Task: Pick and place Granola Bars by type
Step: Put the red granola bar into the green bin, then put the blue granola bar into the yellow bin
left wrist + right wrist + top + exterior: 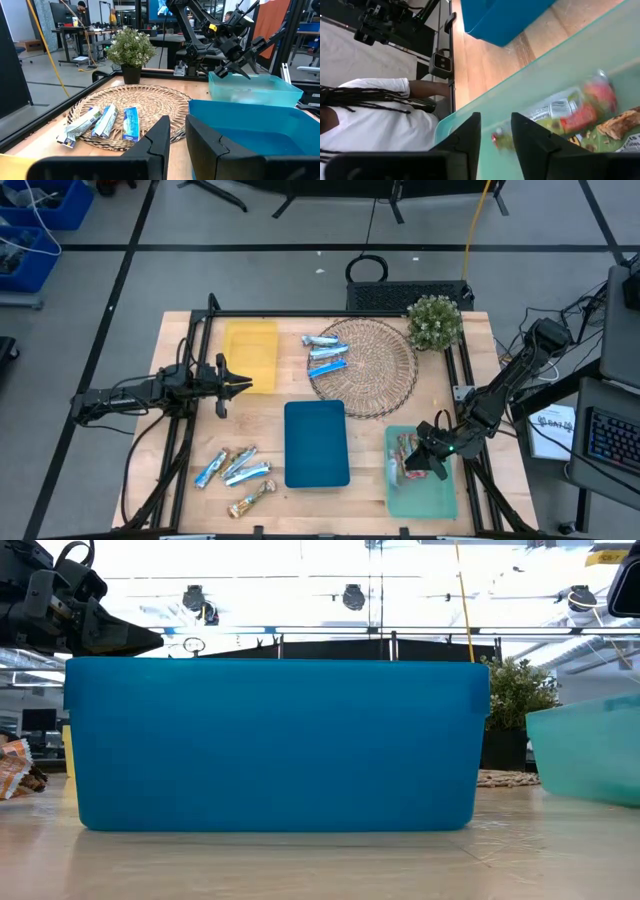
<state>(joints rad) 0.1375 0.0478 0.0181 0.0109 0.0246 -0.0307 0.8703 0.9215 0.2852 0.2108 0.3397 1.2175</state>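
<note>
Hovering over translucent teal tray [425, 498] of glossy red bars [580, 112], right gripper [428, 464] slightly parted, empty, left gripper [240, 384] narrowly open.

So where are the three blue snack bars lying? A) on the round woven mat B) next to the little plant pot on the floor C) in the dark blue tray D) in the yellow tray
A: the three blue-and-silver bars lie on the left part of the round woven mat, seen from above and in the left wrist view, outside every tray.
</note>
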